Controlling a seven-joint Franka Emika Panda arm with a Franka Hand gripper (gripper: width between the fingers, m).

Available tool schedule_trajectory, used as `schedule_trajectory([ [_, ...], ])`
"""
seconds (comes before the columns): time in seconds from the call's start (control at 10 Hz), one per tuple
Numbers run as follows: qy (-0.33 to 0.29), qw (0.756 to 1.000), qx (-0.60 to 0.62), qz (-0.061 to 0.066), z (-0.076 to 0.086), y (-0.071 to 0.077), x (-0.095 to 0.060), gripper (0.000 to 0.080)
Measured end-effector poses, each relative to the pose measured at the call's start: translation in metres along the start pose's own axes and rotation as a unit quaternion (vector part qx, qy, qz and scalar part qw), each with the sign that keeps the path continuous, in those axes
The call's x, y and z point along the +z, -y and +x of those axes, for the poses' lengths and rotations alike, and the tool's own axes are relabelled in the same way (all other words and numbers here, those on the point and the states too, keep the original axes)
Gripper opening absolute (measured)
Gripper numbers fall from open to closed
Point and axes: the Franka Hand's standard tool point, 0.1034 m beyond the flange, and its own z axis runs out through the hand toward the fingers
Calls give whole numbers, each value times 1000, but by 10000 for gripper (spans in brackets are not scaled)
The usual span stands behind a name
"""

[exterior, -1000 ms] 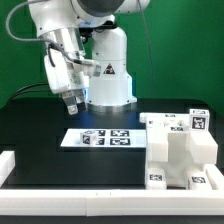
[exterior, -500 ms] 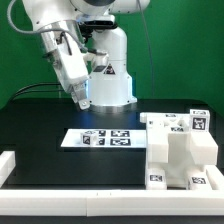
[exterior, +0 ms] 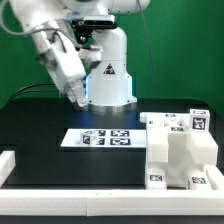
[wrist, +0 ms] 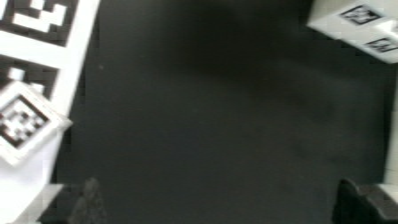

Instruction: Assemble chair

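My gripper (exterior: pixel 76 96) hangs in the air above the black table, on the exterior view's left, behind the marker board (exterior: pixel 100 137). In the wrist view its two dark fingertips (wrist: pixel 71 203) stand far apart with only bare black table between them, so my gripper (wrist: pixel 217 205) is open and empty. The white chair parts (exterior: pixel 180 150) are bunched together at the exterior view's right, several carrying marker tags. One tagged white part (wrist: pixel 363 26) shows at a corner of the wrist view, well away from the fingers.
The marker board also shows at the edge of the wrist view (wrist: pixel 29 70). A low white rail (exterior: pixel 60 198) runs along the table's front and left edge. The robot's white base (exterior: pixel 108 80) stands at the back.
The arm has moved a little, roughly level. The gripper stays open and empty. The parts have not moved.
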Motion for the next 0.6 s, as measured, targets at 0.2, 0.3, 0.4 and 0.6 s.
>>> schedule_trajectory([
  [0.2,70,997,6,-12,13,19,4,649],
  [0.3,80,997,14,-6,24,27,5,649],
  [0.4,81,997,17,-9,22,23,9,649],
  [0.6,80,997,17,-10,23,23,9,649],
])
